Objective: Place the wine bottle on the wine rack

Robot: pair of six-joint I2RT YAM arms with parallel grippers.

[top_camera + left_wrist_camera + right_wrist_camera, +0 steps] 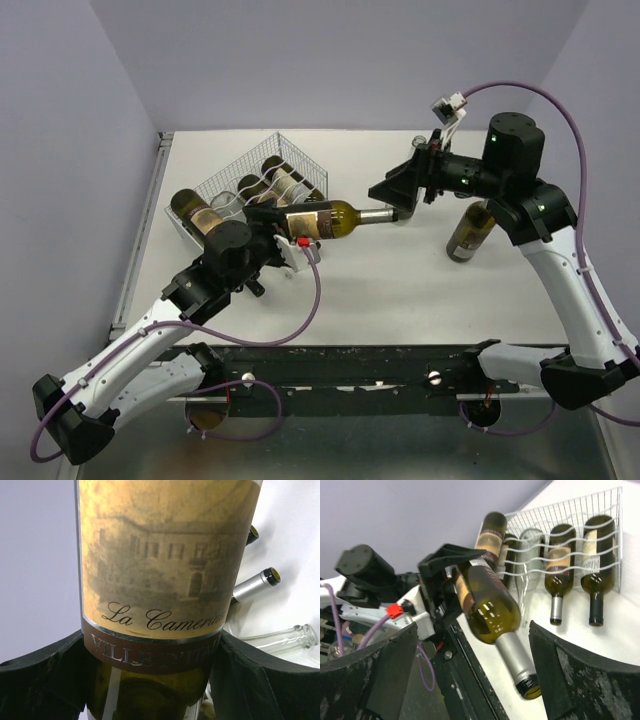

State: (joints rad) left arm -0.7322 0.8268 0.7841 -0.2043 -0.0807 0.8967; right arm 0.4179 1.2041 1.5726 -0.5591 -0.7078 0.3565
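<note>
White tabletop [400, 290], lavender walls. Your left gripper [288, 228] pinches the wine bottle [335, 220] by its labelled body, horizontal in the air just beside the wine rack [228, 168]. Your right gripper [392, 205] stands spread around the neck. Bottle lifted, not yet racked: laying it in remains.

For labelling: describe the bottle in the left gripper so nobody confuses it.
Find the white wine rack at the table's back left. In front of it, the left gripper clamps a green wine bottle by its labelled body. Unlike the racked bottles and the upright one at right, it hangs level, neck toward the right gripper.
</note>
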